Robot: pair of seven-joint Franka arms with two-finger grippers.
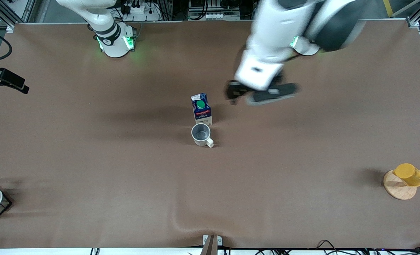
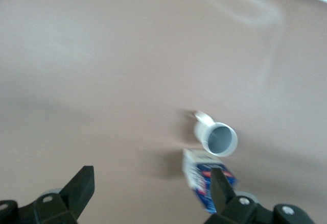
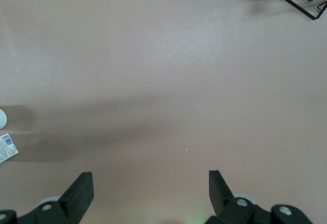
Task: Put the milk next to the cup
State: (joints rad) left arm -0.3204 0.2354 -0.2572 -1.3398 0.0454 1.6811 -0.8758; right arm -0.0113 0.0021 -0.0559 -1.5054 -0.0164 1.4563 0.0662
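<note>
Cup [image 1: 201, 134] touches milk [image 1: 201, 108]; left tool [image 1: 263, 92] wide, empty.

Both robot arms had glossy white rounded shells with dark grey joint bands and green lights glowing at their bases. The left gripper [image 2: 150, 196] and right gripper [image 3: 150, 193] had matte black wedge-shaped fingers with small silver screws.

Left gripper [image 1: 263, 92] hangs open, apparently empty — right gripper [image 3: 150, 196] open, arm waiting
</note>
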